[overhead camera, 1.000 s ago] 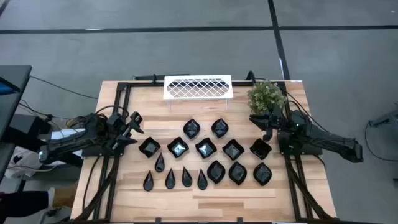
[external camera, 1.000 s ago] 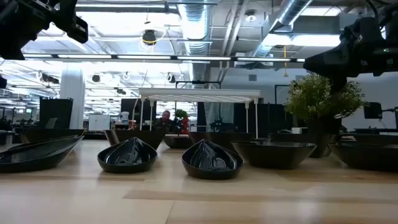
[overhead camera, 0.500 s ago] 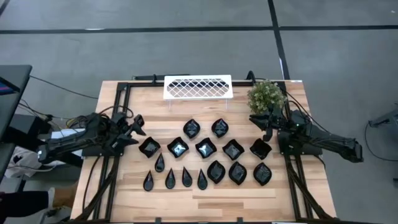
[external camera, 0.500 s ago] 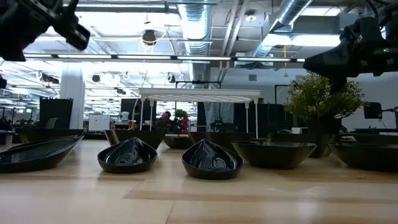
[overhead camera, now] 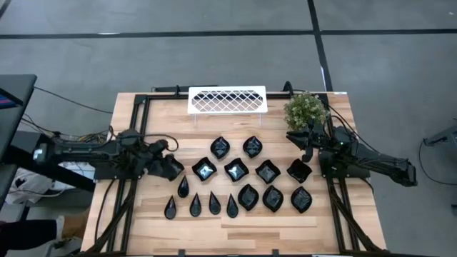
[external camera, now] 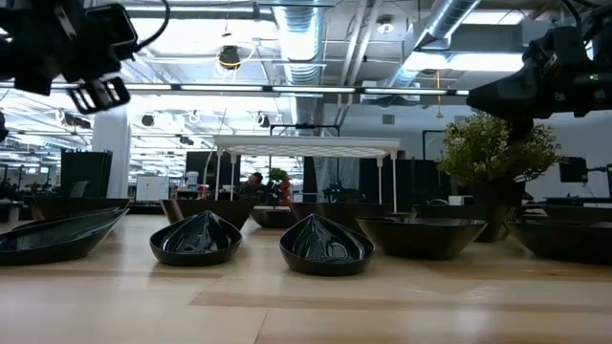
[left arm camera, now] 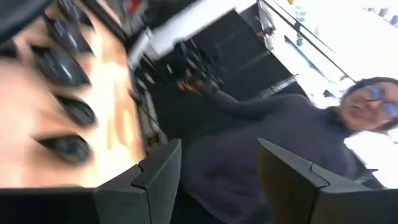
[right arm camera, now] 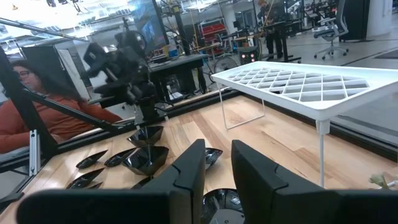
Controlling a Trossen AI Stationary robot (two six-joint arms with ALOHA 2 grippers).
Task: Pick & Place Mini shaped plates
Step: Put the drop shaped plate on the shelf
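left gripper, moved right, now hovers open and empty over the leftmost square plate; plate orientation hidden.

The floor is gray w/ dark lines across it. A wood table sits in the middle, light boards w/ black rails on top. A dark desk corner shows at the left edge, w/ cables on the floor near it.

Low view: big room behind the table. Ceiling has long bright lights & a fat silver pipe. A white post stands at the left. Dark screens far back, & a person sits there.

Right wrist view: desks, office chairs & a person in an orange top beside the table. Left wrist view: a person in a dark top close by.
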